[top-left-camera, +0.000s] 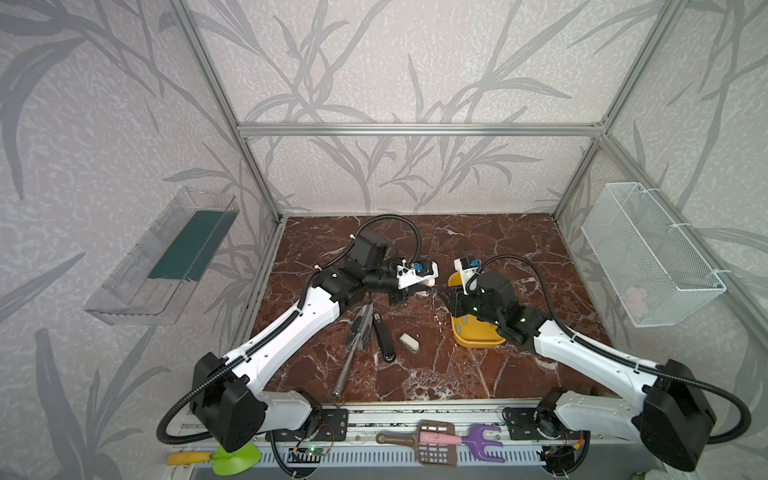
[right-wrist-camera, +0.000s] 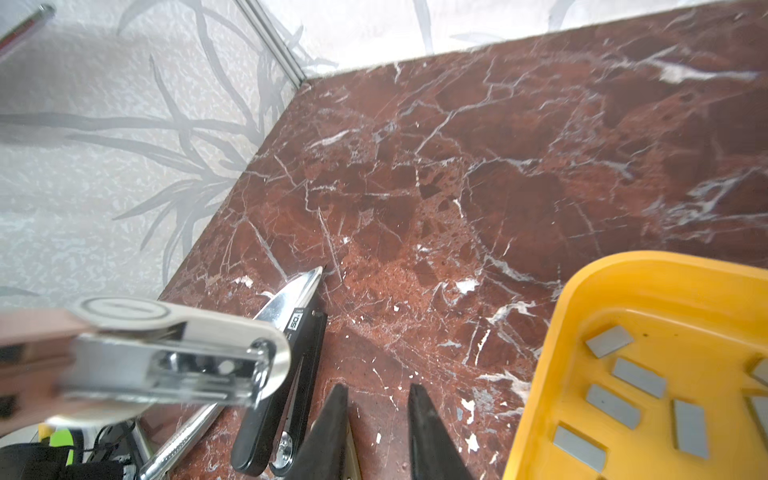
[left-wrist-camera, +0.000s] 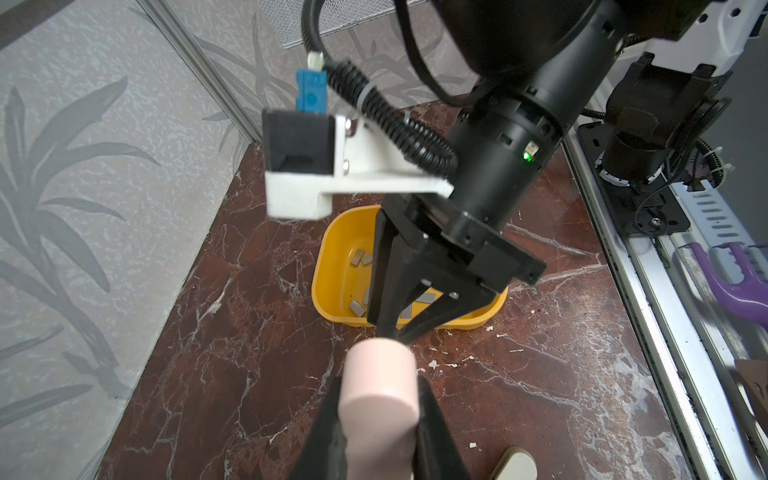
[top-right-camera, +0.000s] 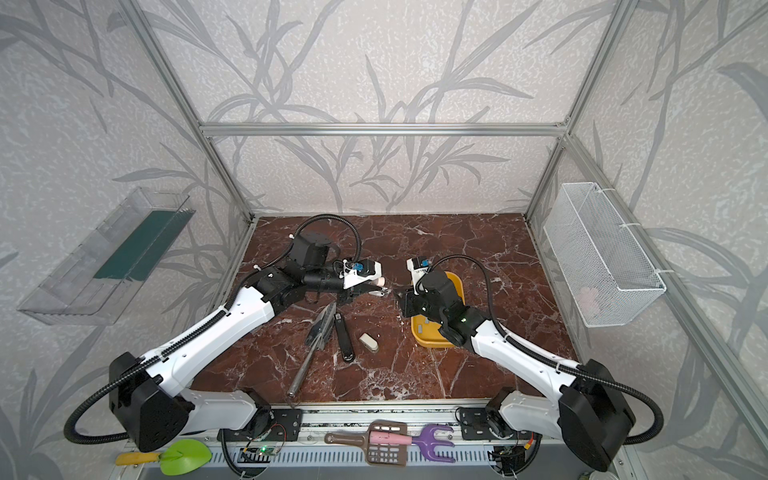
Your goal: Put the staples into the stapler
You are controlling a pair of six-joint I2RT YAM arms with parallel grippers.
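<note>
Pale pink plastic stapler [left-wrist-camera: 380,374] held aloft; loading seemingly not begun.
The left fingers [left-wrist-camera: 432,419] pinch it; the right fingers [right-wrist-camera: 332,419] stand slightly spread and empty; the small flat grey metal staples [right-wrist-camera: 640,376] lie in the yellow plastic tray [right-wrist-camera: 548,395].

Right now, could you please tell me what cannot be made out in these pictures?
Stapler magazine's contents: blurred in the right wrist view.
Staples count: yellow tray cut off by that view's edge; right gripper partly covers it in the left wrist view.
Pale thing in the wire basket: veiled by mesh, too small, in both top views.
</note>
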